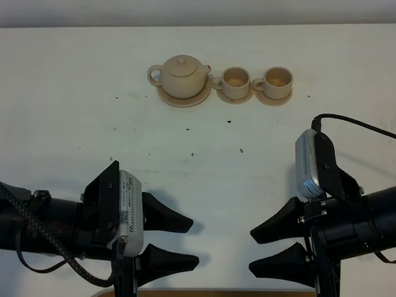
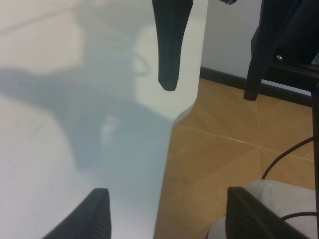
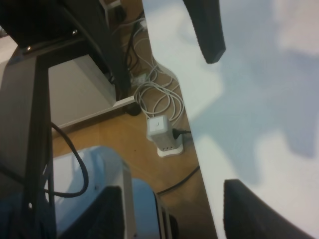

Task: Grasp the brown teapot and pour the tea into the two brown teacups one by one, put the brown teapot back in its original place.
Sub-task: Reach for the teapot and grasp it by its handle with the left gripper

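Jaws apart, dark specks [image 1: 241,150] before teapot [image 1: 181,75]

This looks like a robotics lab or test room, not a home. Two black robot arms, the left arm [image 1: 43,222] and the right arm [image 1: 379,219], each carry a bolted-on camera [image 1: 131,214] and reach in from the left and right over a plain white table [image 1: 55,116]. Past the table's near edge, the wrist views show a wood-pattern floor [image 2: 239,134] and a grey wall [image 2: 227,35] with a dark baseboard [image 2: 224,78]. They also show a black metal stand [image 3: 40,124] and a white power adapter [image 3: 162,132] among loose coiled cables [image 3: 159,97].
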You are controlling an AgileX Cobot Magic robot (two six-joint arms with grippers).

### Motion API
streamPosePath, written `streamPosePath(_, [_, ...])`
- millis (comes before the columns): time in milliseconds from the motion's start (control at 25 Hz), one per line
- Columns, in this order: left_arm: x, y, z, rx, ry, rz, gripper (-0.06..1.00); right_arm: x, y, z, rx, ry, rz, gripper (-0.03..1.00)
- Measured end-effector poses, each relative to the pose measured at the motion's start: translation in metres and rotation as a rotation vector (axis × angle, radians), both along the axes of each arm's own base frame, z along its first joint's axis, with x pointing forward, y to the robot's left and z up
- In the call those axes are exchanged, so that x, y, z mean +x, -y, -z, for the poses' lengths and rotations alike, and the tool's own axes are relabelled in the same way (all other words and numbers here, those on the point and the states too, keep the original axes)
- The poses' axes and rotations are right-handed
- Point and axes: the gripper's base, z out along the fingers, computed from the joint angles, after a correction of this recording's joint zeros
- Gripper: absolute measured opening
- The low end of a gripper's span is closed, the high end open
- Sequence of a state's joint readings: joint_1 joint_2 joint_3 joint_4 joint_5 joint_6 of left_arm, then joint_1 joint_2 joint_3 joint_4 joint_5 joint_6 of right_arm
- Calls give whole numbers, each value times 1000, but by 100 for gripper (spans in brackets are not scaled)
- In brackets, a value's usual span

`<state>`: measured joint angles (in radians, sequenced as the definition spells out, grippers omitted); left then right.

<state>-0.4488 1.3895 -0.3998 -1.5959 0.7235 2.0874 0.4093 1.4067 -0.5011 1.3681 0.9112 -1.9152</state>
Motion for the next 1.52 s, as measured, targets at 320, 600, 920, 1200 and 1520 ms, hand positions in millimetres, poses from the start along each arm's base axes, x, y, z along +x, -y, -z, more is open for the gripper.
streamPosePath(320, [0,0,0,0,0,0,50,0,0,0,0,0,0,47])
streamPosePath(600, [0,0,0,0,0,0,50,0,0,0,0,0,0,47])
streamPosePath(920, [0,0,0,0,0,0,50,0,0,0,0,0,0,47])
streamPosePath(1200, [0,0,0,0,0,0,50,0,-1,-1,15,-7,11,44])
streamPosePath(1520, [1,1,-1,-15,-7,-21,50,4,-4,-6,74,-33,77,39])
